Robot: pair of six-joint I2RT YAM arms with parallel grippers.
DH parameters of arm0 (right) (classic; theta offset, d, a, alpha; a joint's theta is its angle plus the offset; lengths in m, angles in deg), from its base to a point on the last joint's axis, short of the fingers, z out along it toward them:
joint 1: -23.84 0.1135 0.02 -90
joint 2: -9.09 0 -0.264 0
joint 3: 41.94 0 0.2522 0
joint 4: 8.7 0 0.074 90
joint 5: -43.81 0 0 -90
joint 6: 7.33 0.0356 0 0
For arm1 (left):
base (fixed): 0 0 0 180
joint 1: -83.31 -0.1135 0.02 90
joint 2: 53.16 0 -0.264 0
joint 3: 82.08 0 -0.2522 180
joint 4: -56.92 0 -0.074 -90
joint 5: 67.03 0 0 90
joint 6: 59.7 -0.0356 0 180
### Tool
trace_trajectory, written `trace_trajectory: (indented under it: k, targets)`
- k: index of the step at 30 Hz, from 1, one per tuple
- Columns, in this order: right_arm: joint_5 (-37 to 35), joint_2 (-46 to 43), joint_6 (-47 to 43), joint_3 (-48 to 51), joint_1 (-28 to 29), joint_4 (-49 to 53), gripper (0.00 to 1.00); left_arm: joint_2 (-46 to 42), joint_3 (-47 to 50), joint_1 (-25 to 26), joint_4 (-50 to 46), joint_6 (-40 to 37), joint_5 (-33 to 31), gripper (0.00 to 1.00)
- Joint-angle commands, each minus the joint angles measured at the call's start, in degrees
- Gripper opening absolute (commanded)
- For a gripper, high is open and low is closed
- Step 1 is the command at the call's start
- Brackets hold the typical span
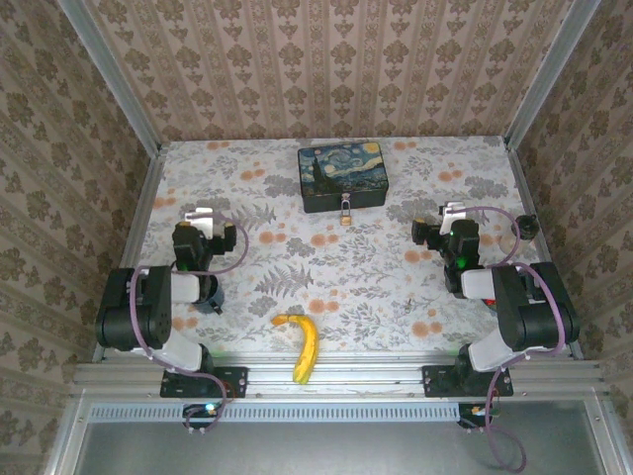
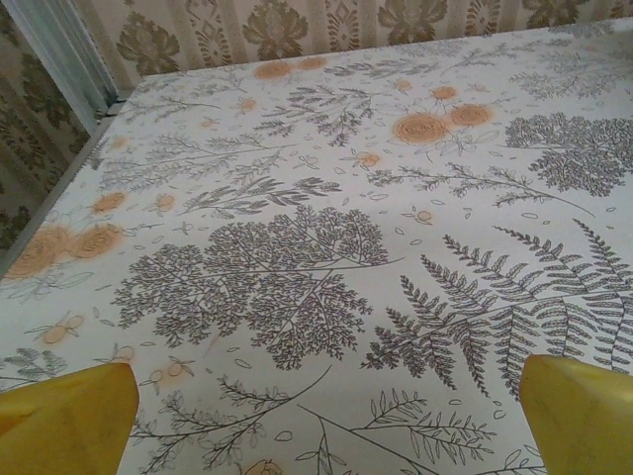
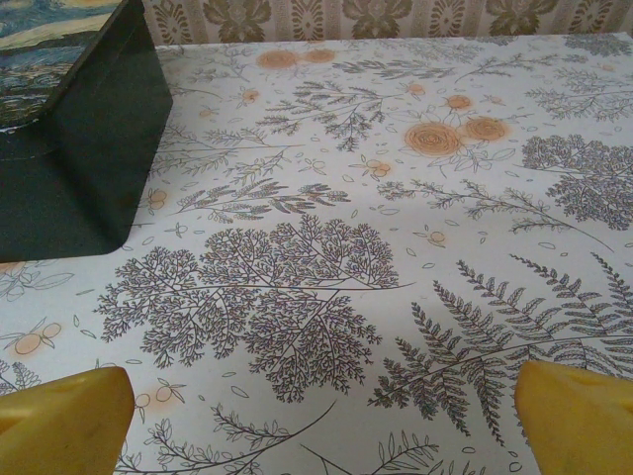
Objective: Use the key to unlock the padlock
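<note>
Yellow fingertips [image 2: 69, 421] of my left gripper [image 2: 321, 426] stand spread wide at the bottom corners of the left wrist view. Nothing lies between them but the flower-and-fern print of the table [image 2: 297, 247]. My right gripper [image 3: 321, 426] reads the same. Its yellow fingertips [image 3: 579, 421] are parted to the edges of the picture and grasp nothing, with bare printed surface between them.

Ahead and to the left of those right fingers, a corner of a dark tin box [image 3: 79, 139] rises at the upper left of the right wrist view.

From the top camera I see the left gripper [image 1: 201, 215] pointing toward the far wall on the table's left side. The right gripper [image 1: 453, 211] points the same way on the right side, well apart from the left.

Between them and farther back, the padlock [image 1: 344, 211] sits at the middle of the near face of the tin box [image 1: 343, 173], whose lid is painted with a starry night. Its brass body is at the bottom, touching or just beside the tin's front. I cannot tell from this height whether the shackle is hooked through a clasp on the tin. The padlock is somewhat nearer the right gripper than the left.

A banana [image 1: 305, 346] lies at the near edge of the table between the two arm bases, its near end reaching the metal rail [image 1: 326, 374]. Patterned wallpaper [image 1: 326, 69] closes in three sides.
</note>
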Motion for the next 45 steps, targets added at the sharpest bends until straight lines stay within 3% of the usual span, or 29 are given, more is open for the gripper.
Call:
trace_trajectory:
  k: [1, 8, 12, 19, 24, 29, 34, 45]
  targets:
    - [-1.37, -1.38, 0.58, -1.49, -0.27, 2.03, 1.00, -4.41, 1.73, -0.42, 1.02, 1.15, -2.65, 1.00]
    - [-4.33, -9.63, 1.85, -2.37, -0.27, 10.28, 1.00, -15.14, 3.35, -0.25, -4.92, 2.89, -7.11, 1.00]
    - [-8.22, -17.41, 5.81, -3.66, -0.27, 20.13, 1.00, -20.69, 3.85, -0.16, -8.47, 5.46, -8.99, 1.00]
    - [-14.79, -28.40, 16.08, -12.34, 0.79, 52.45, 1.00, -32.81, 2.88, 0.23, -21.05, 14.42, -9.24, 1.00]
    - [-16.22, -31.39, 26.51, -18.78, 4.32, 77.51, 0.99, -38.12, 1.74, 1.53, -27.98, 20.80, -5.73, 1.00]
    - [-16.57, -31.84, 35.76, -21.63, 12.78, 94.22, 0.86, -40.50, 2.12, 5.58, -28.27, 23.27, -3.39, 1.00]
    - [-16.29, -32.41, 43.25, -22.15, 20.98, 101.95, 0.79, -41.63, 1.51, 9.97, -29.78, 26.11, -4.22, 1.00]
    - [-10.34, -30.76, 52.13, -18.84, 31.73, 100.51, 0.64, -38.99, -1.31, 12.62, -31.43, 30.05, -4.85, 1.00]
